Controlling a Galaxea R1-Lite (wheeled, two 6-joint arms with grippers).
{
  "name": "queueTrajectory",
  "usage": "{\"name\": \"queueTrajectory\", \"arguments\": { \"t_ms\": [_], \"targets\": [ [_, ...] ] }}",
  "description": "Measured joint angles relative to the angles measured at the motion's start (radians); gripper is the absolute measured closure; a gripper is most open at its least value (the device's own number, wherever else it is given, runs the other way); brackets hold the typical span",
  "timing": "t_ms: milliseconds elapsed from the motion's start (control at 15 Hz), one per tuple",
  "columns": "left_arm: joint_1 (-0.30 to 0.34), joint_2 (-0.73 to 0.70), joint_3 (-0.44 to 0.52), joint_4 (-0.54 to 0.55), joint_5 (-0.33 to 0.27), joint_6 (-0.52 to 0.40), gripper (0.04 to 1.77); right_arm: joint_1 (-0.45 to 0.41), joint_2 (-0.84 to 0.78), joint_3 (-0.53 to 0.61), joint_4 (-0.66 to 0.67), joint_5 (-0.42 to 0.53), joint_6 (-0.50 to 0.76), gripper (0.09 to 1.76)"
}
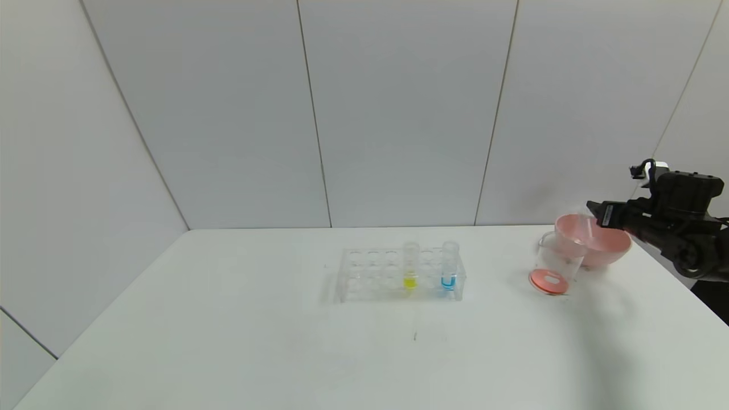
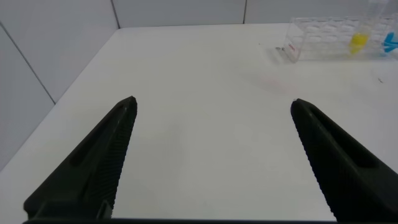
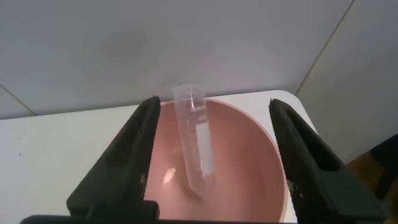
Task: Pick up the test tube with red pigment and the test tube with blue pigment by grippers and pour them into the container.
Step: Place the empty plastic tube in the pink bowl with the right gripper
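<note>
The test tube with blue pigment [image 1: 449, 267] stands upright in the clear tube rack [image 1: 370, 273] at mid table, and also shows in the left wrist view [image 2: 390, 42]. The container [image 1: 555, 256], a clear beaker, stands to the right with orange-red liquid at its bottom. A clear tube [image 3: 196, 140] with no liquid showing leans inside the pink bowl [image 3: 249, 155], its mouth up. My right gripper [image 1: 595, 212] hovers over the bowl, open, its fingers either side of that tube [image 3: 214, 102] without touching it. My left gripper [image 2: 212, 109] is open and empty over bare table.
A tube with yellow liquid [image 1: 410, 267] stands in the rack left of the blue one. The pink bowl [image 1: 612, 247] sits right behind the beaker, near the table's right edge. White walls close the back and left.
</note>
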Motion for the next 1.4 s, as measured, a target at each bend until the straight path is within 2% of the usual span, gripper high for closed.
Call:
{"name": "queueTrajectory", "arguments": {
  "t_ms": [200,400,600,867,1000,1067,1400],
  "targets": [
    [0.0,0.0,0.0,0.0,0.0,0.0,0.05,0.0,-0.041,0.039,0.005,0.0,0.001,0.44],
    [0.0,0.0,0.0,0.0,0.0,0.0,0.05,-0.001,-0.11,0.126,0.003,0.004,0.006,0.35],
    [0.0,0.0,0.0,0.0,0.0,0.0,0.05,-0.003,-0.209,0.261,-0.011,0.008,0.026,0.28],
    [0.0,0.0,0.0,0.0,0.0,0.0,0.05,0.023,-0.398,0.512,-0.065,0.05,0.051,0.22],
    [0.0,0.0,0.0,0.0,0.0,0.0,0.05,0.093,-0.491,0.639,-0.102,0.05,0.054,0.2],
    [0.0,0.0,0.0,0.0,0.0,0.0,0.05,0.15,-0.533,0.692,-0.111,0.019,0.056,0.2],
    [0.0,0.0,0.0,0.0,0.0,0.0,0.05,0.494,-0.611,0.805,-0.123,-0.282,0.139,0.17]
  ]
}}
